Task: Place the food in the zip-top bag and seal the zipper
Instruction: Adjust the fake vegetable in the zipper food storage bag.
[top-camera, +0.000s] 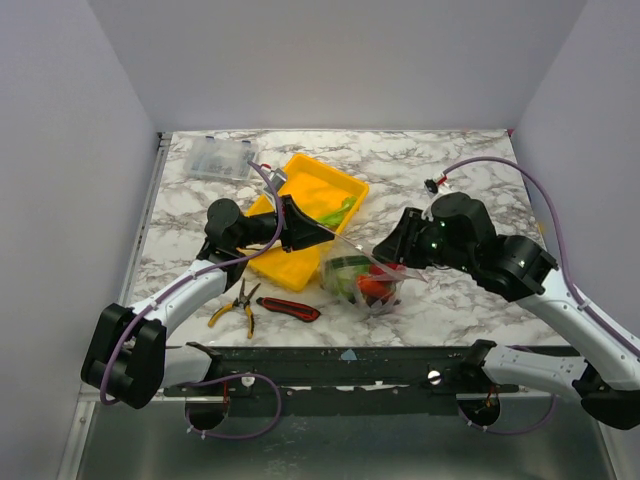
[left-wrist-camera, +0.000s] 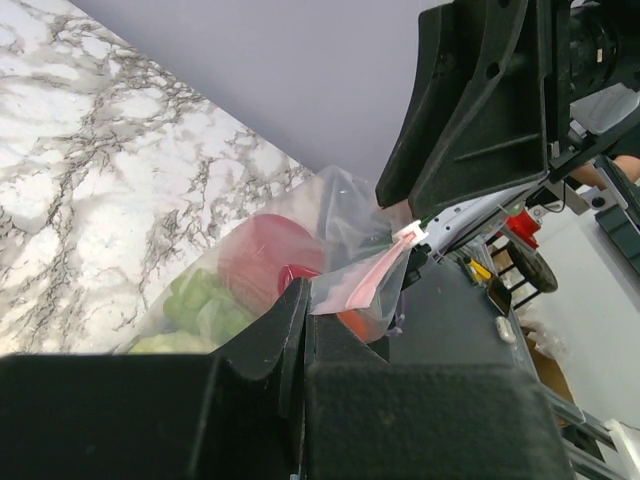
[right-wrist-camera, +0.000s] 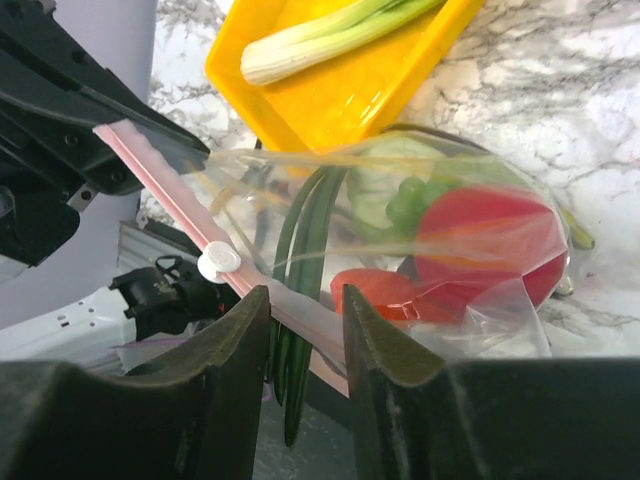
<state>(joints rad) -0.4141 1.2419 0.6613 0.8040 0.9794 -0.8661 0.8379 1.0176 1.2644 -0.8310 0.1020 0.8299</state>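
**Left claw (top-camera: 322, 234) clenched on the zipper (right-wrist-camera: 165, 195), right claw (right-wrist-camera: 305, 292) astride it**

The left claw pinches one end of the pink zipper and holds it up off the bench (top-camera: 400, 160); the strip runs taut from there, slanting down to the right claw; the right claw's two fingers stand parted on either side of the strip, with a gap showing between them, not pressed shut; a small white slider (right-wrist-camera: 218, 263) sits on the strip just short of those fingers.

Below the strip the zip-top bag (right-wrist-camera: 500, 310) hangs and bulges, its bottom resting on the bench between the two arms; inside it lie a red tomato (right-wrist-camera: 490, 235) and green grapes (right-wrist-camera: 405, 200) touching it, with more green pieces behind.

Just beside the bag, on the left arm's side, is a yellow tray (right-wrist-camera: 330, 100); a white-green leek (right-wrist-camera: 330, 30) lies in it.

Nearer the arm bases, yellow-handled pliers (top-camera: 235, 305) and a red-black utility knife (top-camera: 290, 310) lie side by side; a clear box (top-camera: 220, 158) sits at the far left corner.
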